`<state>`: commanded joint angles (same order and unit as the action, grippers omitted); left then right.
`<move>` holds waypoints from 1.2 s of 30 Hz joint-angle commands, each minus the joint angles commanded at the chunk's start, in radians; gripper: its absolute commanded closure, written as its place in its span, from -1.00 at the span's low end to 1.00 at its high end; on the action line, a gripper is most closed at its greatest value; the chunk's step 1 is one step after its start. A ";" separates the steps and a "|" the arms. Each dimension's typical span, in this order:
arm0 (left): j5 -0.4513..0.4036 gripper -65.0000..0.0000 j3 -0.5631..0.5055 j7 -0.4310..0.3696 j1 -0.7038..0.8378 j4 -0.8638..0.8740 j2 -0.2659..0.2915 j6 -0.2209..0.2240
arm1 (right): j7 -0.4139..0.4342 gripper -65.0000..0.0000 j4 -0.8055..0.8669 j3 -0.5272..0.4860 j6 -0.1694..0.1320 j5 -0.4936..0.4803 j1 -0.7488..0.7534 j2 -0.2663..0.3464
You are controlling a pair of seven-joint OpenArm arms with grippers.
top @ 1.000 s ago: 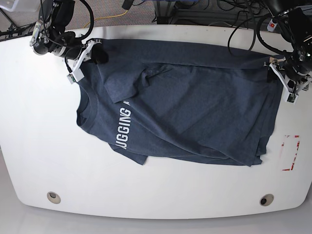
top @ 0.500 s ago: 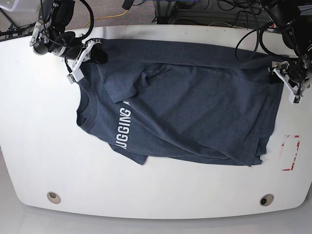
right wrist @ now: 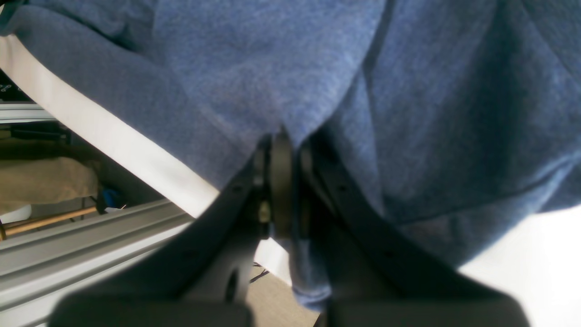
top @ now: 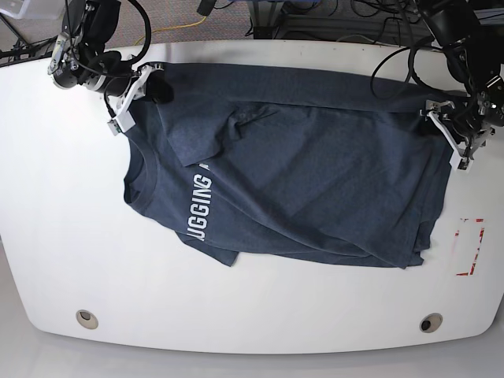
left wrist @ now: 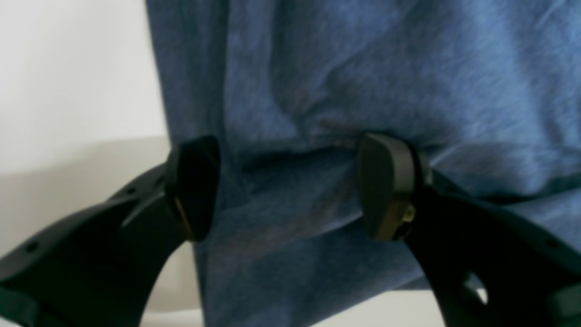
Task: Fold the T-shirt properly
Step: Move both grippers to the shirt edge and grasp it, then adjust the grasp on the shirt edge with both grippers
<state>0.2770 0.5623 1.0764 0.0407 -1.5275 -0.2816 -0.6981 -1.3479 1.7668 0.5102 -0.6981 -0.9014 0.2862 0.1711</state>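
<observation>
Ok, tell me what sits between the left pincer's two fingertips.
In the left wrist view, the left pincer stands open, and T-shirt fabric fills the gap between its fingertips, a bunched fold near the hem edge. Nothing else shows there.

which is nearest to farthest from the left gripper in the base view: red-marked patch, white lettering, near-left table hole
From the left gripper:
1. Red-marked patch, just below it at the table's right edge.
2. White lettering, across the T-shirt.
3. Near-left table hole, opposite front corner.
</observation>
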 joint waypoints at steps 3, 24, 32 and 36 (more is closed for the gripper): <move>0.000 -0.25 -0.009 0.000 0.000 0.000 -0.002 0.000 | 0.000 1.00 0.000 0.000 0.000 0.000 -0.006 0.000; 0.000 1.00 -0.006 0.003 0.046 -0.209 -0.002 0.000 | 0.000 1.00 -0.002 0.000 0.000 0.000 -0.011 -0.002; 0.003 0.09 0.132 0.110 0.057 -0.226 -0.020 0.000 | 0.000 1.00 -0.002 0.000 0.000 0.000 -0.011 -0.002; 0.003 -0.16 0.180 0.115 0.055 -0.224 -0.003 0.000 | 0.000 1.00 -0.002 0.000 0.000 0.000 -0.011 -0.002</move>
<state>0.2800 0.7419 1.1914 0.0959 -1.7515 -0.2846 -0.6981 -1.3479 1.7653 0.5102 -0.6981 -0.9014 0.2754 0.1695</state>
